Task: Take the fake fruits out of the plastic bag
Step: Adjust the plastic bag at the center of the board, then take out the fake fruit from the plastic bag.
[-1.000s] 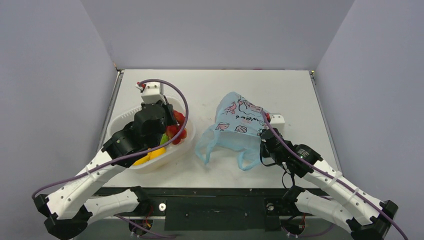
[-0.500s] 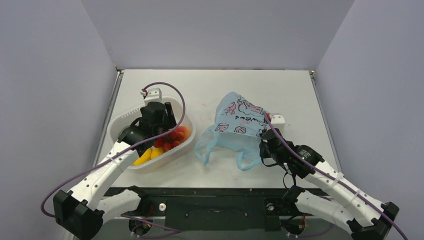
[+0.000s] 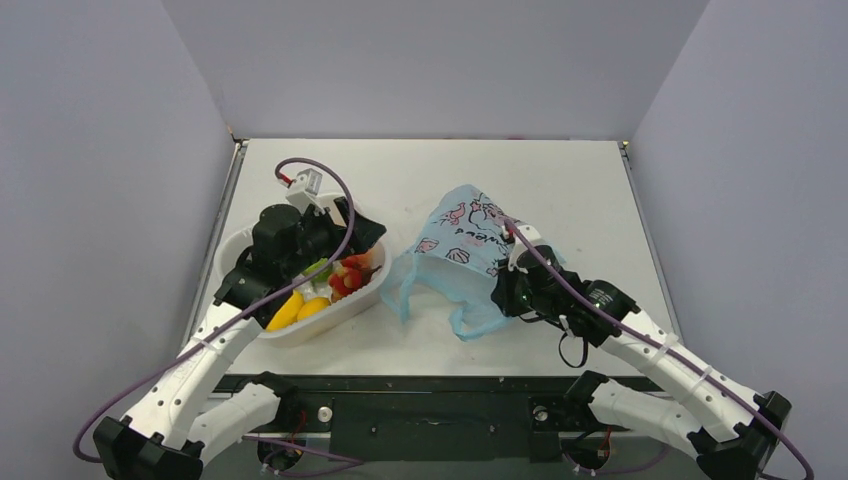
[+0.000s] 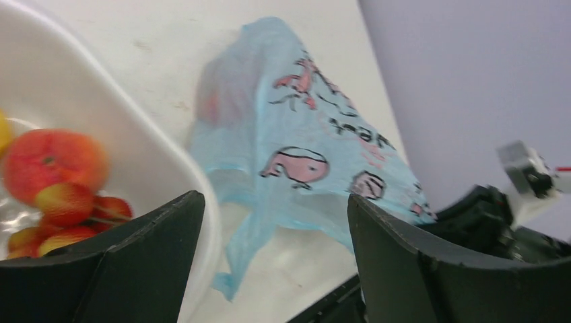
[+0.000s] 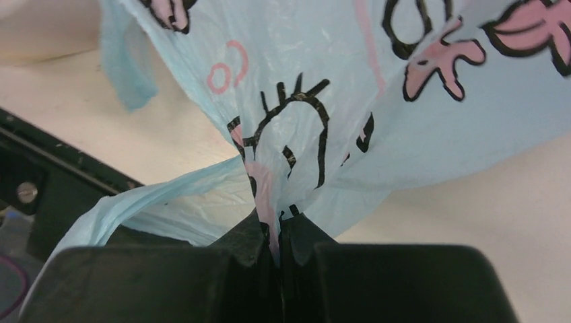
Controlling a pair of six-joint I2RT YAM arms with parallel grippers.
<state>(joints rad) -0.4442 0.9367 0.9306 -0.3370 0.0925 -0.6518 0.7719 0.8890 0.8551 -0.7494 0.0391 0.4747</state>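
The right gripper (image 5: 276,232) has its two black fingers pressed fully together, and a fold of the thin, translucent light-blue plastic bag (image 5: 350,87) is pinched between them. The film is crinkled and gathered to a point at the fingertips. It is printed with pink cartoon figures and black lettering. In the top view the right gripper (image 3: 505,290) holds the near right side of the plastic bag (image 3: 465,250), and one loop handle (image 3: 468,325) lies loose beside it on the white table (image 3: 500,165).

The left gripper (image 4: 276,269) is wide open and holds nothing. Its matte black fingers (image 4: 135,262) frame the plastic bag and the smooth curved rim of the white plastic tub (image 4: 101,114). In the tub lie glossy red fake fruits (image 3: 348,278), a round peach-coloured piece (image 4: 54,158), yellow pieces (image 3: 285,310) and a lime-green piece (image 3: 318,268). A faint reddish shape (image 4: 212,101) shows through the film of the bag, but it cannot be told what it is.

Compared with half a second earlier, the plastic bag and the right gripper have shifted to the left, so the handle edge is now just beside the tub. The left gripper has turned toward the bag.

The long axis of the bag runs roughly from near to far. The closed end points to the far side and the handles point toward the arms.
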